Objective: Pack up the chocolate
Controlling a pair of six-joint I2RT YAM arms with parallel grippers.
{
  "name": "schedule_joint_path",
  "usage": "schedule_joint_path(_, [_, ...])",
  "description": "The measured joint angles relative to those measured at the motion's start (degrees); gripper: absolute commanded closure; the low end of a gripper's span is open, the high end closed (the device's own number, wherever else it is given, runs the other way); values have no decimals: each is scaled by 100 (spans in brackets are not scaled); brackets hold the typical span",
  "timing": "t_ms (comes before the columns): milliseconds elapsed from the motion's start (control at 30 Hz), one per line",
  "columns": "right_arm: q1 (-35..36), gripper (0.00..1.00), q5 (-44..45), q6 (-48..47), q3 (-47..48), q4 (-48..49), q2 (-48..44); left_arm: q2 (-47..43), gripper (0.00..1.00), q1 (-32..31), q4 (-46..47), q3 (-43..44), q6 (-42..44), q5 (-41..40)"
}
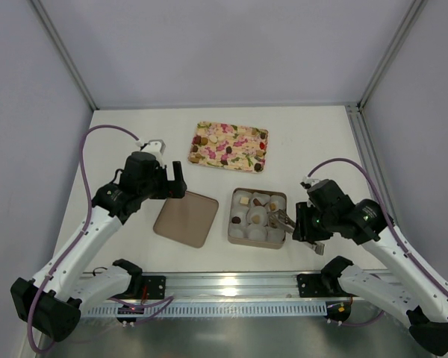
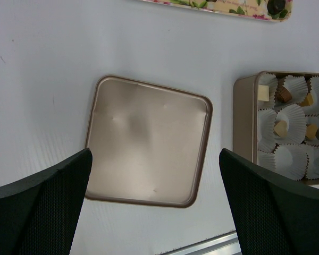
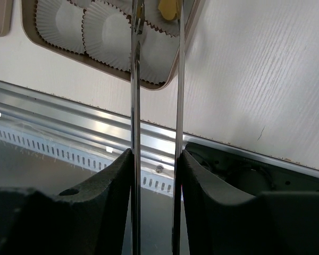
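With the right gripper (image 3: 156,156) clamped on the tongs (image 3: 135,106) and the left gripper (image 2: 154,154) open, lower the chocolate (image 3: 169,8) squarely into a paper cup (image 3: 109,32) before releasing.

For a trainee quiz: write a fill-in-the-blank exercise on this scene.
1. The right gripper is shut on a pair of metal ____.
2. The left gripper hangs open above the box's ____.
3. The paper cups in the box are ____ in colour.
4. Loose chocolate lies on the tray with the ____ print.

Missing words: tongs; lid; white; floral.
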Motion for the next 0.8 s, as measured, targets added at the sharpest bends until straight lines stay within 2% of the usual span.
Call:
schedule_joint_path(233, [0,58,-17,-35,743,15,356,0,1,0,0,0,0,-2])
schedule_joint_path(400, [0,58,-11,-245,1386,251,1064,0,0,0,0,0,2,-2])
schedule_joint_path(600, [-7,58,201,-632,2503,833,2605,0,0,0,0,0,7,-24])
schedule_joint_path(800, [-332,58,339,-1093,4273,1298,4538,-4,0,0,-2,0,26,-136])
